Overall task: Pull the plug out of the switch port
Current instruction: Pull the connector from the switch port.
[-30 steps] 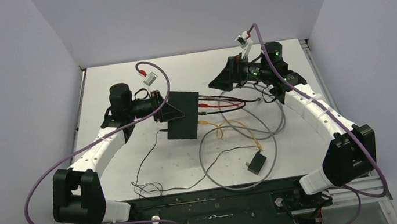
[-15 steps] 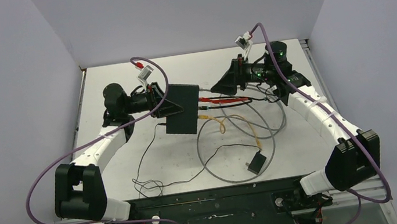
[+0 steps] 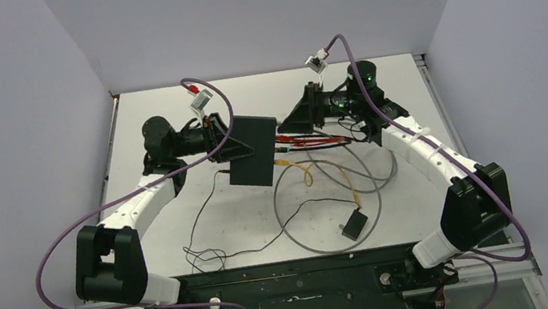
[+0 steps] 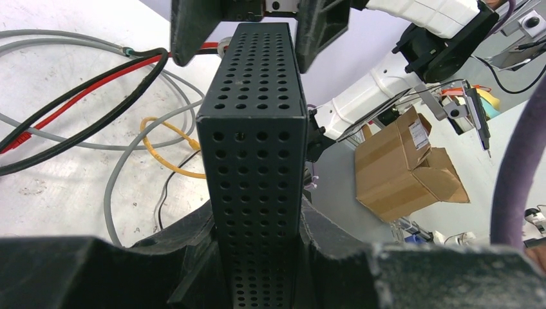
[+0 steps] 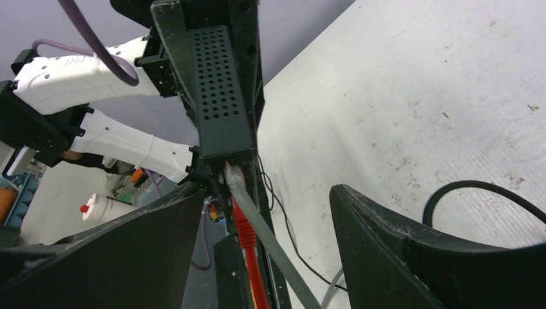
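Left tool (image 4: 257,257) is clamped on the switch (image 3: 252,151), holding it tipped on edge over mid-counter (image 3: 262,91), ports facing the right arm. Right tool (image 5: 267,199) is spread wide, fingers either side of the port end, gripping nothing. Grey plug (image 5: 233,177) and red plug (image 5: 243,225) look seated; can't tell where the yellow cable (image 3: 301,168) ends.

Progress: switch braced and right tool lined up. Nothing pulled yet. Left to do: close on one plug, release its latch if it has one, draw straight out.
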Robot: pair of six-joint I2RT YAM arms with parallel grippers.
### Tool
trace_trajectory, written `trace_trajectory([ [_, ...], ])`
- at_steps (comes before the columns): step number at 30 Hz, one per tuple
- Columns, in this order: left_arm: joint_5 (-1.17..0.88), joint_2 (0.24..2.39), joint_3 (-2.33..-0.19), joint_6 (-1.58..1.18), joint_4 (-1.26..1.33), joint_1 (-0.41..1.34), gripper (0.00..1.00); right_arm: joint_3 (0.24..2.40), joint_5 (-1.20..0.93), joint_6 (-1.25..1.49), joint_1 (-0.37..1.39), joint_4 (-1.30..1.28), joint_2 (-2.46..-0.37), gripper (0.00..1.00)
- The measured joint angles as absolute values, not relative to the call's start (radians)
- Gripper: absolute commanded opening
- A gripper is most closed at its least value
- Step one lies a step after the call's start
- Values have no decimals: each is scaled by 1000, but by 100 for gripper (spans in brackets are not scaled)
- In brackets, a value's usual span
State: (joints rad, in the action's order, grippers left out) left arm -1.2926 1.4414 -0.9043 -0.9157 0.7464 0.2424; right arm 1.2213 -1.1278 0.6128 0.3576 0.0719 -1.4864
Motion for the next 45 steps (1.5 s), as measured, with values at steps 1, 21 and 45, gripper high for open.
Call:
trace_trajectory([
  [1,-1292,1441,-903,-917,747,242,0,1221,-1128,619,367,79,-1486,65],
  [21,-1289,1455,-886,-907,730,242,0,1221,-1121,643,398,115,-1485,70],
  [45,-1296,1477,-886,-924,709,243,0,1214,-1108,644,378,106,-1480,27],
])
